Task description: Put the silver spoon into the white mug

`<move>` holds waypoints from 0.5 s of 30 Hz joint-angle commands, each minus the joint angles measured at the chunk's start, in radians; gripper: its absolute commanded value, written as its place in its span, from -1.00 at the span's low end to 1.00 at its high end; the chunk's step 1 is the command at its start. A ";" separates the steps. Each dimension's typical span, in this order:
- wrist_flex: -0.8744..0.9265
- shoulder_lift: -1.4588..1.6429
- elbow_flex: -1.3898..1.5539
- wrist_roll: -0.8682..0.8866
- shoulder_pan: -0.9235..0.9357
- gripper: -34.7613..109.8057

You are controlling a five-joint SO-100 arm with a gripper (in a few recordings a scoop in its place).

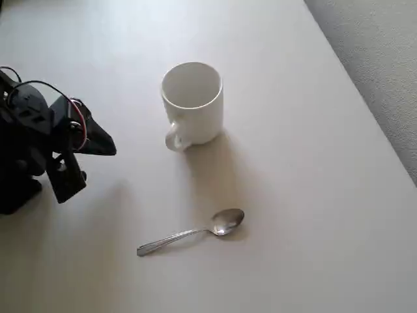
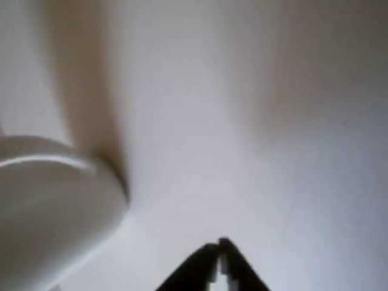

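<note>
Two task things rest on the counter [image 1: 313,195]: the white mug [image 1: 193,103] upright toward its far edge, the silver spoon [image 1: 190,232] flat nearer the front edge. Pressed together and empty, the hand [image 2: 219,251] could skid off the thin handle or tip the mug.

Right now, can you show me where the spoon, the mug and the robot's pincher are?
silver spoon [image 1: 227,221], overhead view, on its oval bowl.
white mug [image 1: 193,112], overhead view, on its outer wall.
gripper [image 2: 219,254], wrist view, between its closed black fingertips.
</note>
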 commanded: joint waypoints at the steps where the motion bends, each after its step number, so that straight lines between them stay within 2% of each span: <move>1: -0.021 0.006 -0.163 0.034 0.058 -0.44; 3: -0.103 -0.055 -0.235 0.057 0.107 -0.34; 6: -0.170 -0.434 -0.489 0.164 0.170 -0.21; 10: -0.107 -1.066 -0.960 0.327 0.249 -0.14; 13: -0.114 -1.299 -1.140 0.410 0.295 -0.10; 15: -0.051 -1.453 -1.269 0.476 0.314 -0.10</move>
